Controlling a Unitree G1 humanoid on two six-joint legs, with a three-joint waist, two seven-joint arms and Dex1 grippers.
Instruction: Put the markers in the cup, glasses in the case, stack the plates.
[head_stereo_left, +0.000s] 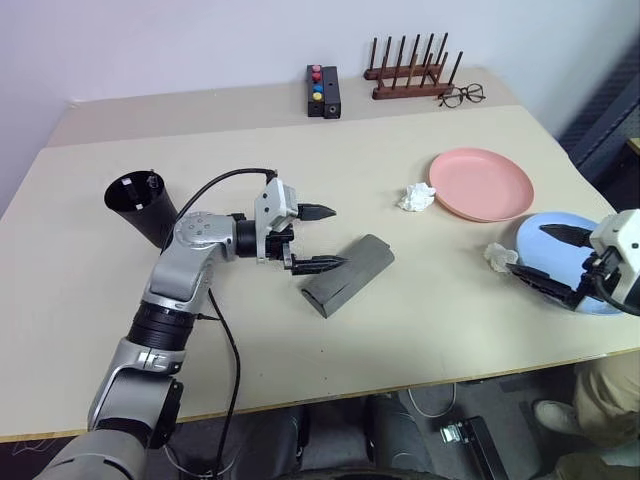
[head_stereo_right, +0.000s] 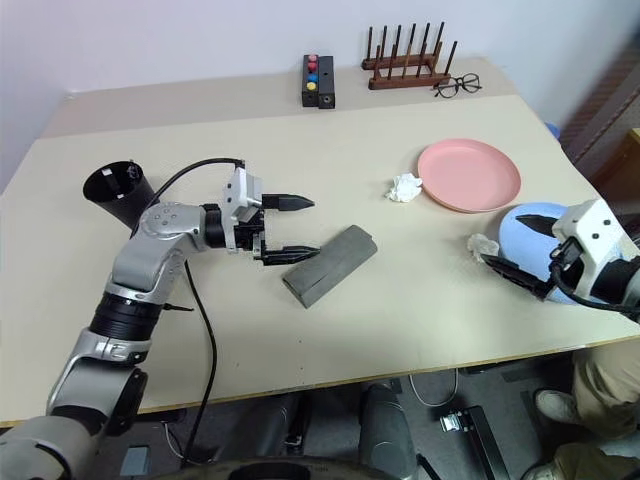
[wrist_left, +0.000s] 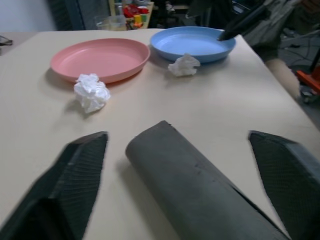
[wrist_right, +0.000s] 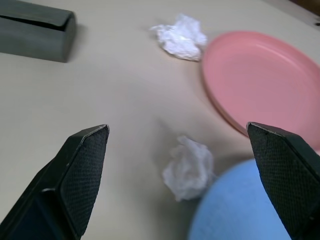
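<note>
Both jaws wide apart, empty.

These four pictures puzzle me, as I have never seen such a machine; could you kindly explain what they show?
It is a two-armed robot at a table. Two pictures look down from its head; the other two look out from its wrists, between the black fingers. The left hand is open beside a closed grey case; the right hand is open over a blue plate. Also there: a pink plate, a black cup, two crumpled paper balls, wire eyeglasses, a wooden rack and a button box. Nothing is held.
</note>
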